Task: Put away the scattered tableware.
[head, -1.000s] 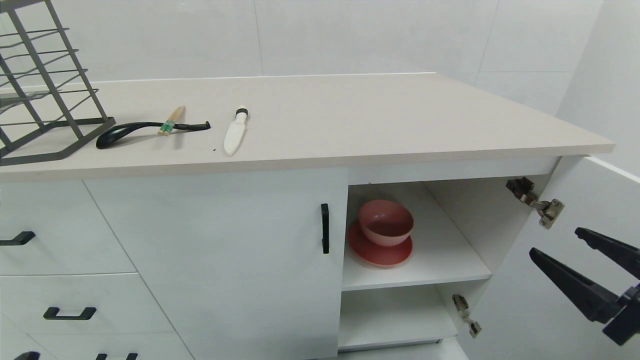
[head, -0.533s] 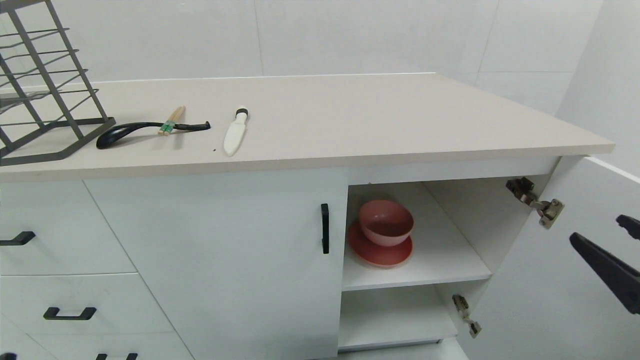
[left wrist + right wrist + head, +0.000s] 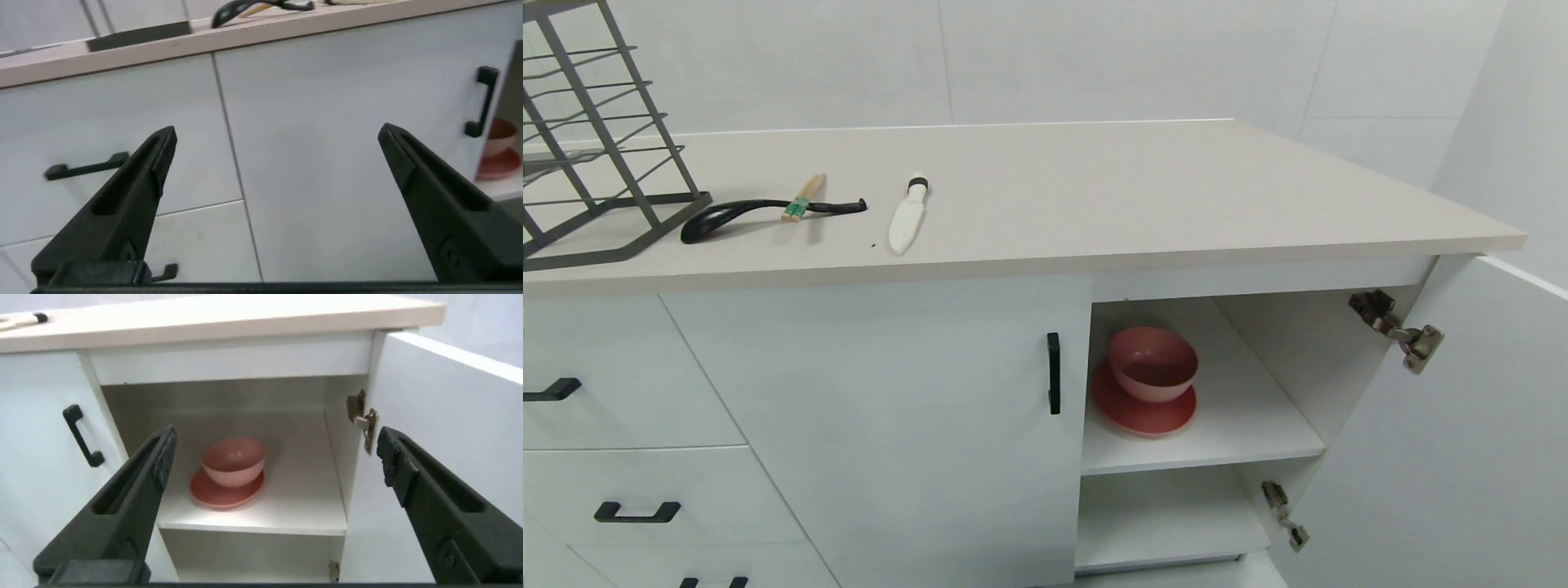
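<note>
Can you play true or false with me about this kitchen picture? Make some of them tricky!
1. The pink bowl sits on the red plate inside the cupboard. True.
2. The white knife is in the cupboard. False: it lies on the countertop.
3. The left gripper and the right gripper are both open. True.
4. The black spoon is inside the wire rack. False: it lies on the countertop beside the rack, with the chopsticks across its handle.
5. The cupboard's right door is shut. False: it is swung open.
</note>
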### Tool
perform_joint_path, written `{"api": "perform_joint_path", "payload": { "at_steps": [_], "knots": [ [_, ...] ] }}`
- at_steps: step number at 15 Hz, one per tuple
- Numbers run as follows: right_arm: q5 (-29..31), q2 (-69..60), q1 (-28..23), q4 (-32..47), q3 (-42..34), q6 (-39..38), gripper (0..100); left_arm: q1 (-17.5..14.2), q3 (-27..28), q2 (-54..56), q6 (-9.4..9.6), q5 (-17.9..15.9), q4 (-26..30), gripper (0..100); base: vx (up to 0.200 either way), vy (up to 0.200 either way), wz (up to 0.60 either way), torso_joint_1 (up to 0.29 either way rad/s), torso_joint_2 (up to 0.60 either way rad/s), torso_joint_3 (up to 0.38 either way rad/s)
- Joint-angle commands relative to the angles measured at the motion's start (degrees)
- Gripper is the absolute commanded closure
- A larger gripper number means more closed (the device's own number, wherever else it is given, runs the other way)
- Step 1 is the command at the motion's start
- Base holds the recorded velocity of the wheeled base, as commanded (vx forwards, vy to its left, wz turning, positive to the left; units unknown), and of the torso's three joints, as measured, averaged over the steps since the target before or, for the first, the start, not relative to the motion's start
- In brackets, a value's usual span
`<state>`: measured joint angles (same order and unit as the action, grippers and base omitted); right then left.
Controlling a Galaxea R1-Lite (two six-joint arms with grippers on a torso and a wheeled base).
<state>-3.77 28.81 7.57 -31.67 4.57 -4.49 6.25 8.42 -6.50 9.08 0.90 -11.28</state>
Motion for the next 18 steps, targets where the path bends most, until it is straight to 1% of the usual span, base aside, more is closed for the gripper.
{"api": "perform_joint_path", "payload": {
  "at_steps": [1, 3, 4, 5, 6, 7, 8, 10, 11, 12, 15, 16, 17, 18],
  "knots": [
    [-0.2, -5.7, -0.5, 1.7, 0.0, 0.1, 0, -5.7, -0.8, 1.4, -0.29, -0.3, 0.2, 0, 0.000, 0.000, 0.00, 0.000, 0.00, 0.000],
    [-0.2, -8.9, -0.5, 4.6, -0.6, 0.1, 0, -5.5, -4.1, 4.1, -0.29, -0.2, 1.4, 0, 0.000, 0.000, 0.00, 0.000, 0.00, 0.000],
    [-0.2, -11.7, -0.6, 7.5, -1.2, 0.3, 0, -6.1, -7.3, 6.1, -0.21, -0.1, 2.2, 0, 0.000, 0.000, 0.00, 0.000, 0.00, 0.000],
    [-0.2, -15.6, -0.9, 12.2, -1.4, 0.3, 0, -6.2, -8.4, 6.5, -0.12, 0.2, 7.4, 0, 0.000, 0.000, 0.00, 0.000, 0.00, 0.000],
    [-0.2, -19.5, -1.7, 16.3, -1.4, 0.4, 0, -6.2, -8.3, 6.5, -3.37, 0.2, 8.4, 0, 0.000, 0.000, 0.00, 0.000, 0.00, 0.000],
    [-0.1, -22.6, -2.2, 20.0, -1.8, 0.4, 0, -6.2, -8.4, 6.5, -7.06, -0.1, 8.1, 0, 0.000, 0.000, 0.00, 0.000, 0.00, 0.000],
    [0.0, -23.1, -2.3, 20.9, -3.2, 0.4, 0, -6.2, -8.4, 6.5, -8.73, -0.5, 10.8, 0, 0.000, 0.000, 0.00, 0.000, 0.00, 0.000],
    [-0.1, -23.2, -2.3, 21.6, -4.6, 0.4, 0, -6.2, -8.1, 6.5, -8.82, -1.0, 12.7, 0, 0.000, 0.000, 0.00, 0.000, 0.00, 0.000],
    [-0.5, -23.2, -2.3, 25.9, -4.6, 0.1, 0, -6.1, -8.4, 6.5, -8.47, -1.3, 11.3, 0, 0.000, 0.000, 0.00, 0.000, 0.00, 0.000],
    [-0.5, -23.2, -2.3, 28.4, -4.5, -0.3, 0, -6.1, -8.4, 6.5, -8.47, -1.3, 11.3, 0, 0.000, 0.000, 0.00, 0.000, 0.00, 0.000],
    [-0.5, -23.2, -2.3, 28.9, -4.3, 0.2, 0, -6.1, -8.4, 6.5, -8.47, -1.3, 11.3, 0, 0.000, 0.000, 0.00, 0.000, 0.00, 0.000],
    [0.1, -23.2, -2.4, 28.9, -4.3, 0.3, 0, -6.1, -8.4, 6.5, -8.64, -1.3, 11.3, 0, 0.000, 0.000, 0.00, 0.000, 0.00, 0.000],
    [0.9, -23.2, -2.4, 29.2, -4.4, 1.0, 0, -6.1, -8.4, 6.5, -8.82, -1.3, 11.3, 0, -0.200, 0.000, 0.00, 0.002, 0.00, 0.002],
    [3.8, -23.2, -2.4, 32.5, -4.5, 3.3, 0, -6.1, -8.4, 6.5, -8.91, -1.2, 11.3, 0, -0.200, 0.000, 0.00, 0.002, 0.00, 0.002]
  ]
}}
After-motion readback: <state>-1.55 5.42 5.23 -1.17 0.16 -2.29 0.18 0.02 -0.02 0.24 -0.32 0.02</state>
